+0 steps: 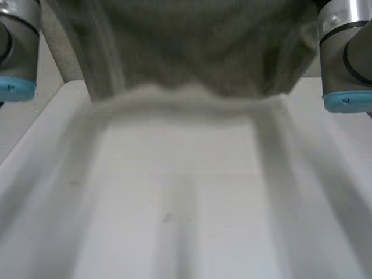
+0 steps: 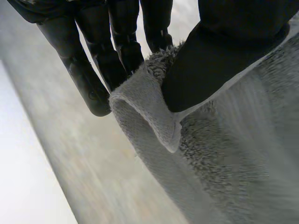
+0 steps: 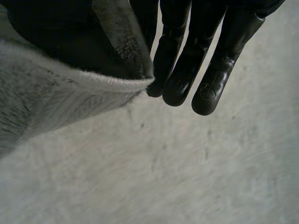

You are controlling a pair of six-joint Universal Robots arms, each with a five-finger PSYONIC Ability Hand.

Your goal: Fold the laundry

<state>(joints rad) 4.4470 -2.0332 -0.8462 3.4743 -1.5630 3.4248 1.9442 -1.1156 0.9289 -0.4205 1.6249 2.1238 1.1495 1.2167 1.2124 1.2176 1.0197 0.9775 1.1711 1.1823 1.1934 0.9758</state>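
Grey towel is seen held up and spread across the upper middle of the head view, between the left arm at the upper left and the right arm at the upper right. Its pale lower hem runs roughly level across the frame, a little above centre. White table is seen below it, taking up the lower half of the frame. Whether the hem touches the table cannot be told.

Left wrist view: left hand is clamped on the towel. A rolled edge of the cloth is pinched between the thumb and the nearly straight fingers. The rest of the towel is seen falling away past the thumb side, its pile visible.

Right wrist view: right hand is likewise closed on the towel. An edge near a corner is trapped between the thumb and the straight fingers, with the hemmed corner tip seen just beside the fingertips. The cloth is draped off on the thumb side.
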